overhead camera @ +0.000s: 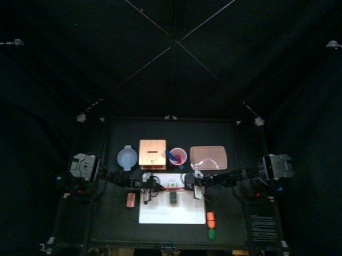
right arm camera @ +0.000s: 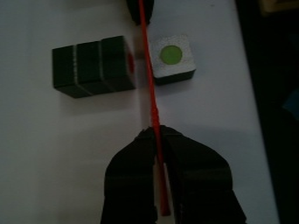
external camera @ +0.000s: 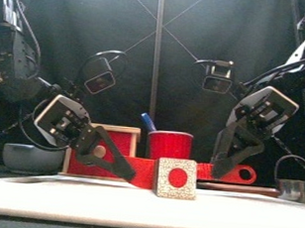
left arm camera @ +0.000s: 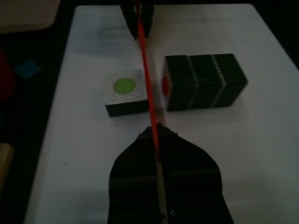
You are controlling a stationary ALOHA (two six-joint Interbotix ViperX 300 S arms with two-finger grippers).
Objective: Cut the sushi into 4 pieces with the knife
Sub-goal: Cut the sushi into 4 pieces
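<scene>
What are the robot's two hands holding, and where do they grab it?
The red knife. The left gripper pinches one end and the right gripper the other.

A small black desk [overhead camera: 107, 228] is set inside a booth of black curtains. At 12 o'clock from the desk's middle the back curtain [overhead camera: 171, 60] is hung, and the upper half of the top view is filled by it. In the front view it is seen as a flat, dark wall across the whole width. At 9 and 3 o'clock the desk is closed in by side curtains [overhead camera: 30, 170]. The cloth is barely lit, while the desk's top is shown a little paler. At 6 o'clock, just past the desk's front edge, a small bright patch [overhead camera: 167, 246] is seen; what it is cannot be told.
</scene>
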